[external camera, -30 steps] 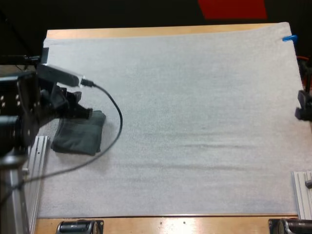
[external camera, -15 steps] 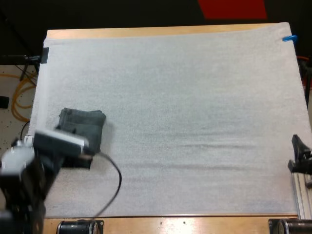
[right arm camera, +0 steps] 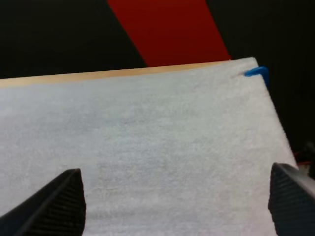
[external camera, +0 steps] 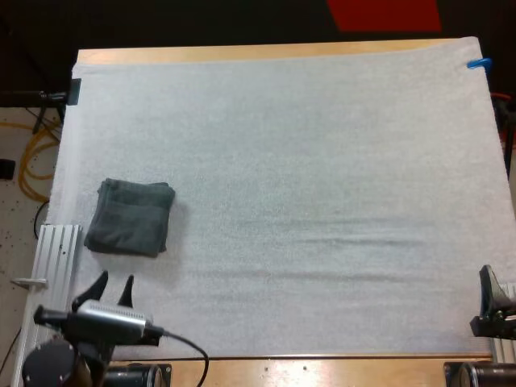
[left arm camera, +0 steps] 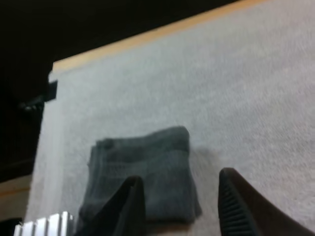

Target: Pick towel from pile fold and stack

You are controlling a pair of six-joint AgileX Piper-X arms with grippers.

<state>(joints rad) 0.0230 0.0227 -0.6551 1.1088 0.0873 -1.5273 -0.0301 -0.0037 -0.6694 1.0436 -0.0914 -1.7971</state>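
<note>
right now my left gripper (external camera: 114, 284) is hovering open, gripping nothing, with the folded towel (external camera: 129, 218) lying at its 12 o'clock, near the 9 o'clock edge of the mat (external camera: 322, 201). my right gripper (right arm camera: 174, 169) is hanging open too, empty, at the mat's 4 o'clock.

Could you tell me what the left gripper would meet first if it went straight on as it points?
Either the folded towel lying just ahead of the open left gripper or the white mat beyond it; I can't say which, as the gripper's height is unclear.
</note>
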